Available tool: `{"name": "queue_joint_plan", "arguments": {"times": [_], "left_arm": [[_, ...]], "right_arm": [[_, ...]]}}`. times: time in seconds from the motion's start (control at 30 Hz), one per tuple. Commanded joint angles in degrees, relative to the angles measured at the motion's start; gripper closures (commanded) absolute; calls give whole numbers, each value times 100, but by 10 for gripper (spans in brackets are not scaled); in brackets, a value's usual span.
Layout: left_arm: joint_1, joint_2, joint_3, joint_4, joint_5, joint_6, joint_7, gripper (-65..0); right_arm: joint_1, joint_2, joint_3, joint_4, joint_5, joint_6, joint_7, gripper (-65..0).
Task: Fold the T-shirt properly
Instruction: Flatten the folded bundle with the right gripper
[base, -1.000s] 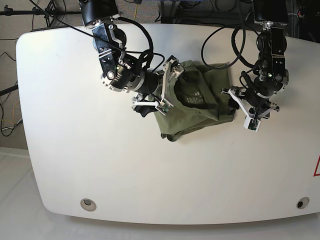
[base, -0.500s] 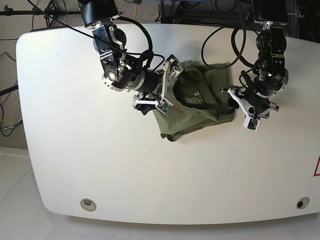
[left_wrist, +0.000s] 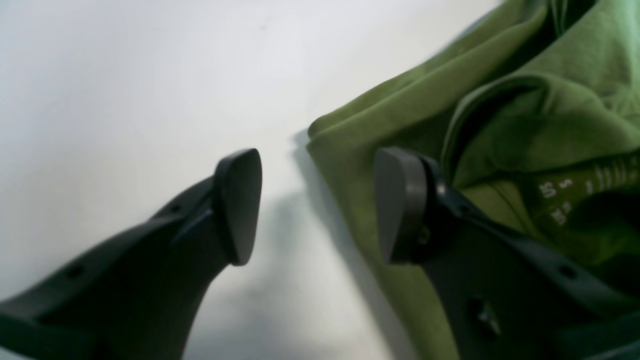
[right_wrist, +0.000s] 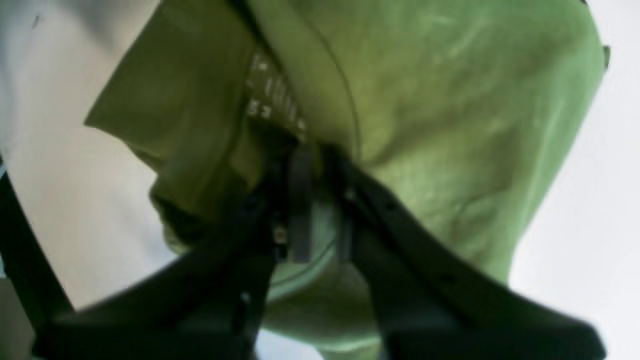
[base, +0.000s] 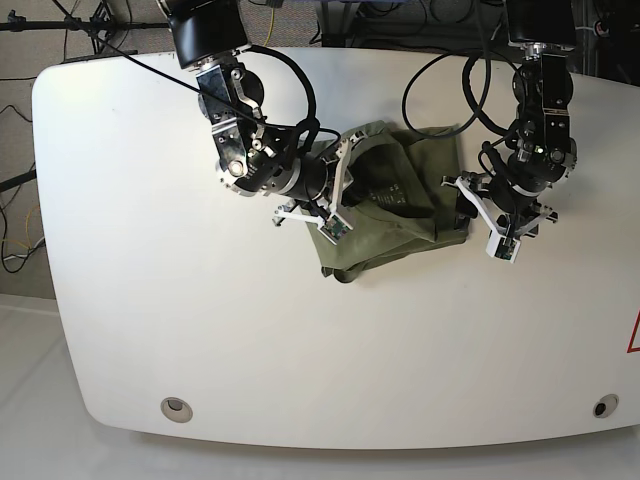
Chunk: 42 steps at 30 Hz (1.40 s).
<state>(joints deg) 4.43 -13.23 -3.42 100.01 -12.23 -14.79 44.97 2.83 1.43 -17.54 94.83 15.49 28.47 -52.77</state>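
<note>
Two robot arms reach from the far edge over a white table (base: 150, 330), seen from above, with a crumpled olive-green T-shirt (base: 400, 225) lying a little toward one o'clock from the table's middle. Going from the left of the overhead view: the right arm comes down from eleven o'clock, and the right gripper (base: 335, 195) is buried in the shirt's nine o'clock side. Its wrist camera shows the dark fingers (right_wrist: 300, 200) drawn narrow, nearly together, with a fold of green cloth beside the neck opening pinched between them. Faint white size lettering (right_wrist: 272, 102) shows inside the collar, toward eleven o'clock of the fingertips; it is too blurred to read. White table shows at the picture's nine o'clock and three o'clock edges.

The shirt itself is bunched into a rough, uneven heap, its lower edge pointing toward seven o'clock.

Further right in the overhead view, the left arm hangs down from one o'clock, and the left gripper (base: 485, 215) sits at the shirt's three o'clock edge. Its wrist camera shows its two dark pads (left_wrist: 240, 205) standing wide apart and holding nothing. One pad is over bare table; the other is over the shirt's folded border (left_wrist: 350, 165). Whether that pad touches the cloth cannot be told.
</note>
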Motion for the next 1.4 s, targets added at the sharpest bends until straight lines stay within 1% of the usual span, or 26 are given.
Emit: {"name": "queue_joint_plan", "arguments": {"times": [0.0,0.2,0.3,0.43,0.63,0.73,0.97,1.1,1.23,1.37], "left_arm": [[-78,-52,-23,105,-21,15,-115,-339],[-95,-52,-23,-36,-30,15,-115,-339],[-104,-52,-23,-185,-39,15,-115,-339],[-113,-52,-23,-352,-39,15,-115,-339],[-104,-52,-23,-379,-39,15,-115,-339],[-104,-52,-23,-379,-39,15,-115,-337],[-104,-52,-32,-352,-47,15,-115,-337],[-95,-61,-49,-212,-47,15,-115,-337],[-69,-70,-84,175,-47,15,-115,-337],[28,-70,-190,562,-47,15,-106,-337]], "right_arm": [[214,-68,-246,131,117,-64,121,-69],[451,-104,-721,131,126,-284,121,0],[618,-227,-897,122,135,-381,121,0],[724,-359,-1081,95,135,-425,121,0],[873,-587,-1134,87,135,-469,121,0],[935,-622,-1160,87,126,-469,121,0],[978,-622,-1160,78,126,-469,121,0],[943,-570,-1151,104,126,-469,113,0],[855,-297,-1134,131,126,-469,104,0],[803,-121,-1125,131,126,-522,104,0]]}}
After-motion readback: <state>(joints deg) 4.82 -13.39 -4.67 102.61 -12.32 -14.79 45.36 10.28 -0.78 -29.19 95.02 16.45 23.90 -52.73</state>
